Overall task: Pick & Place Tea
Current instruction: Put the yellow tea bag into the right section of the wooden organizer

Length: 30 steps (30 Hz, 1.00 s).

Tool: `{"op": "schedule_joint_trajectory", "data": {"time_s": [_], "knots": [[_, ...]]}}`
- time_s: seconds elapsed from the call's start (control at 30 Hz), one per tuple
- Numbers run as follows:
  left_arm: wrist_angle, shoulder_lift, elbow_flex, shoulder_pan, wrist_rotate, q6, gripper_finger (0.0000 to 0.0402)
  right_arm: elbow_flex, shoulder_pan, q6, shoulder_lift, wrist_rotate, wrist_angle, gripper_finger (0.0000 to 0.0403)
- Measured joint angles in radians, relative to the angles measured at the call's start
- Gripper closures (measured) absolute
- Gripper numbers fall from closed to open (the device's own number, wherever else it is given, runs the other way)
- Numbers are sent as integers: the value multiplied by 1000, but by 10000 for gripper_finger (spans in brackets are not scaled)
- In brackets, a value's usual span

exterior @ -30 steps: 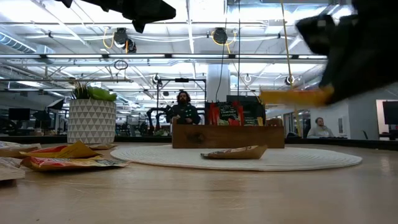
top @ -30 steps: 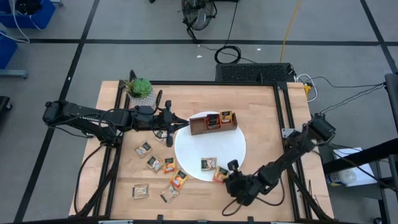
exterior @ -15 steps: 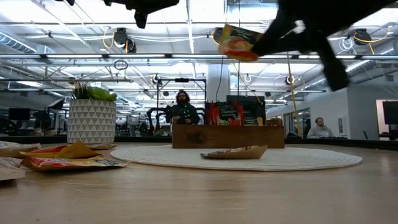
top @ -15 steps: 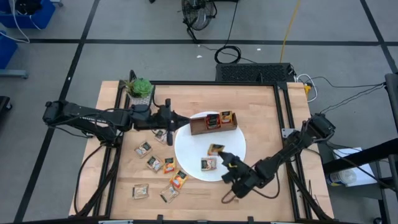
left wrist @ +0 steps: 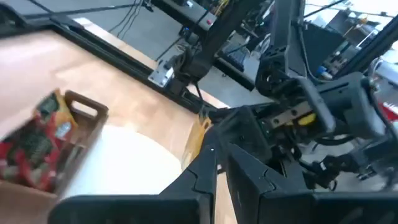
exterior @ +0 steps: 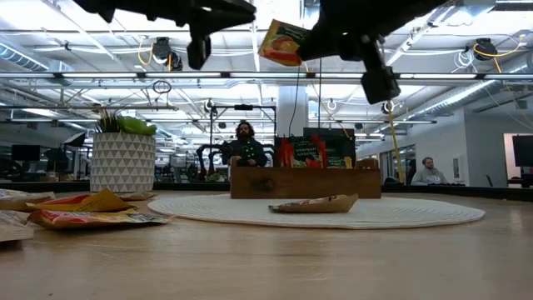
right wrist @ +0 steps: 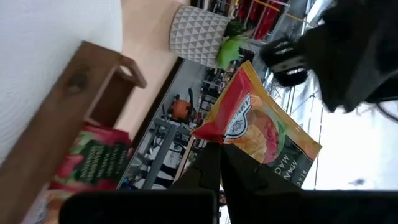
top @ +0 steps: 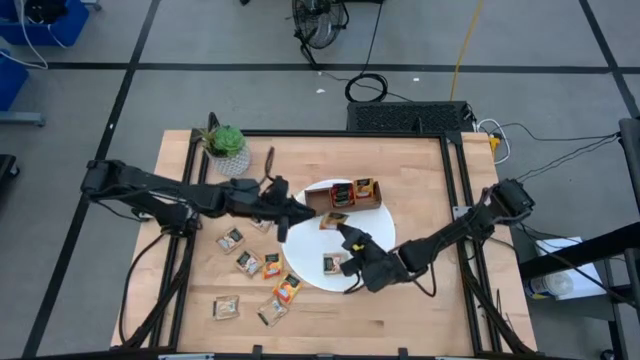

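pinching an orange-yellow tea sachet (right wrist: pixel 258 127) in the right gripper (top: pixel 343 232), above the white plate (top: pixel 372 248) just beside the wooden tray (top: pixel 318 204); left gripper (top: pixel 300 212) hovering nearby, fingers nearly together, empty.

Wooden tray (top: pixel 343 197) sits on the plate (top: pixel 375 240) at its far edge, w/ sachets standing in it. Potted plant (top: pixel 226 147) at the table's far-left corner. One sachet (top: pixel 334 263) lies on the plate's near side; loose sachets (top: pixel 256 264) spread on the table (top: pixel 420 170) left of the plate, toward the near-left corner. Right gripper (top: pixel 343 230) over the plate, just in front of the tray, w/ a sachet (exterior: pixel 283 42) up in the air – left gripper (top: pixel 296 214) over the plate's left rim, close beside it
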Motion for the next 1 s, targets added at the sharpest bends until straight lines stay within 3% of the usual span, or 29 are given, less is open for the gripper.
{"op": "schedule_joint_trajectory", "data": {"time_s": [0.17,0.3,0.67,0.77,1.0], "knots": [[138,103,0,-3,10,-96,364,0,-25,-63,0,-30,52,403],[262,135,0,-2,49,-80,364,0,-34,-64,0,-37,49,403],[224,135,0,19,80,80,362,0,-22,-64,0,-32,84,403],[222,134,0,20,78,132,340,0,-22,-56,0,-29,81,403],[203,116,0,22,23,213,236,0,-23,-48,0,-5,82,403]]}}
